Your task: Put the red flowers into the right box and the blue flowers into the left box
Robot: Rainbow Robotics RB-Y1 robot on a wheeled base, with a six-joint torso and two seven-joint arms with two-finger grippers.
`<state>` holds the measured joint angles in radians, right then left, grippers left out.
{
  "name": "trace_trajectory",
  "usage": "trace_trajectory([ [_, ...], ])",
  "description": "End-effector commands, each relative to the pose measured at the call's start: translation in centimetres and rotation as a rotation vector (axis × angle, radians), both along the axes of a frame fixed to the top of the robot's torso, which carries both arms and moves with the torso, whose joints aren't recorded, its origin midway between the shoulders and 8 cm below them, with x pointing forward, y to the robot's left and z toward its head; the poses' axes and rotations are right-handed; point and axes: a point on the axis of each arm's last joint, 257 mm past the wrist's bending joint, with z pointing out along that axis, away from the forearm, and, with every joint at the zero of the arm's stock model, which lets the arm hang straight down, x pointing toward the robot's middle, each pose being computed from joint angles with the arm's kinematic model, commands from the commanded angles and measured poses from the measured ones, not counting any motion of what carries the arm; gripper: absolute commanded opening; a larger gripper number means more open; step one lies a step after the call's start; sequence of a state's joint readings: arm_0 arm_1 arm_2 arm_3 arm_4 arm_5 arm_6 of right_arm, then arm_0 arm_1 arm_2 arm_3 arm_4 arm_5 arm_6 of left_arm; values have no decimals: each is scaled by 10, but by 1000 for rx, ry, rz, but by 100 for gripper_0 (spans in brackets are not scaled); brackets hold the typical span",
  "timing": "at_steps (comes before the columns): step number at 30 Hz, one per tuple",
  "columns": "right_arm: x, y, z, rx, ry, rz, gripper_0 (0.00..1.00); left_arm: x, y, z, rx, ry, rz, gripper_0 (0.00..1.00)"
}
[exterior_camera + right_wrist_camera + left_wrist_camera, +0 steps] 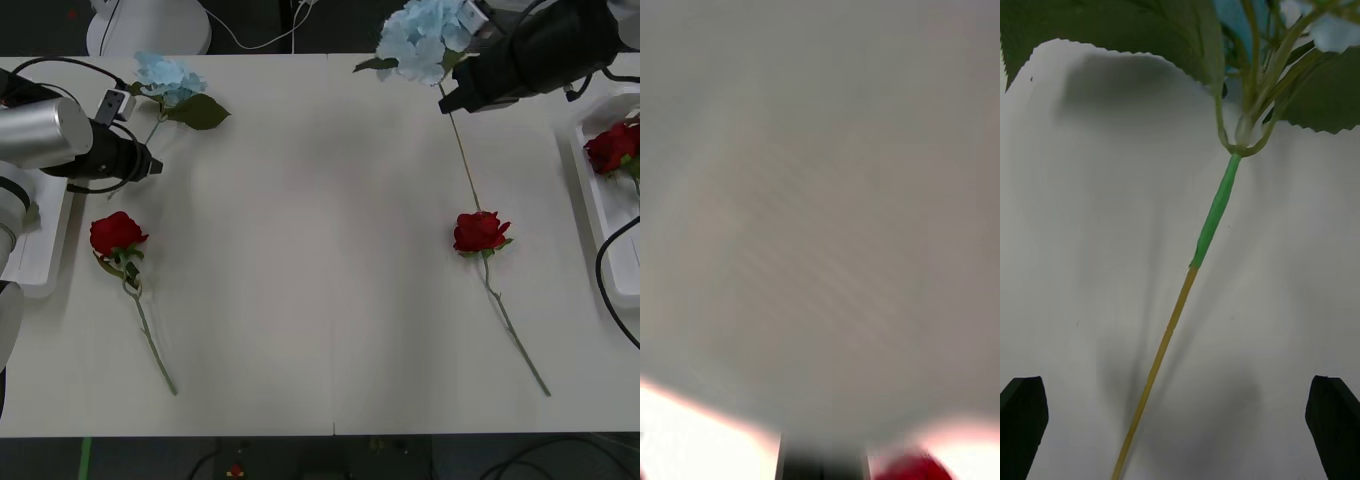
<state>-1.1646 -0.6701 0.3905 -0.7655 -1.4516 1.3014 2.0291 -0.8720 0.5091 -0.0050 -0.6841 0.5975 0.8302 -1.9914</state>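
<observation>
Two red flowers lie on the table, one at the left (117, 233) and one right of centre (480, 231). A third red flower (610, 148) rests in the right box (597, 205). One blue flower (168, 77) lies at the far left of the table. My left gripper (152, 166) hovers open at its stem (1214, 217), which runs between the black fingertips (1022, 424). My right gripper (447, 98) is at the far right, shut on another blue flower (425, 35) held above the table, its stem hanging down. The left box (40, 255) sits partly under my left arm.
The white table's middle and front are bare between the two roses. Black cables loop by the right box (612, 290). The right wrist view is mostly a grey blur with a red patch (914, 466) at its edge.
</observation>
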Motion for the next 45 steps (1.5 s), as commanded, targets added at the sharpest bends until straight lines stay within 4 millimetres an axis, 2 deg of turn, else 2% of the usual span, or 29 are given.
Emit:
trace_trajectory([
  [1, 2, 50, 63, 31, -184, 124, 0, 15, -6, 21, -51, -40, 44, 100],
  [4, -6, 98, 81, 97, -239, 190, 0, 12, -3, 15, -51, -29, 51, 100],
  [9, -16, 158, 102, 228, -280, 235, 0, 7, -1, 5, -48, -13, 55, 100],
  [17, -28, 238, 121, 390, -315, 258, 0, -3, -4, -16, -54, 20, 54, 100],
  [21, -38, 269, 127, 451, -315, 274, 0, -9, -3, -27, -54, 36, 58, 100],
  [27, -52, 300, 134, 512, -312, 298, 0, -19, 0, -43, -48, 61, 60, 100],
  [33, -57, 309, 135, 524, -313, 309, 0, -25, 4, -53, -38, 78, 62, 100],
  [34, -58, 310, 136, 525, -317, 312, 0, -26, 4, -53, -38, 79, 61, 94],
  [35, -59, 312, 135, 528, -313, 314, 0, -26, 5, -54, -34, 81, 60, 56],
  [36, -61, 315, 136, 530, -313, 318, 0, -27, 5, -55, -34, 81, 62, 1],
  [45, -62, 320, 136, 539, -315, 318, 0, -24, 1, -50, -24, 68, 34, 0],
])
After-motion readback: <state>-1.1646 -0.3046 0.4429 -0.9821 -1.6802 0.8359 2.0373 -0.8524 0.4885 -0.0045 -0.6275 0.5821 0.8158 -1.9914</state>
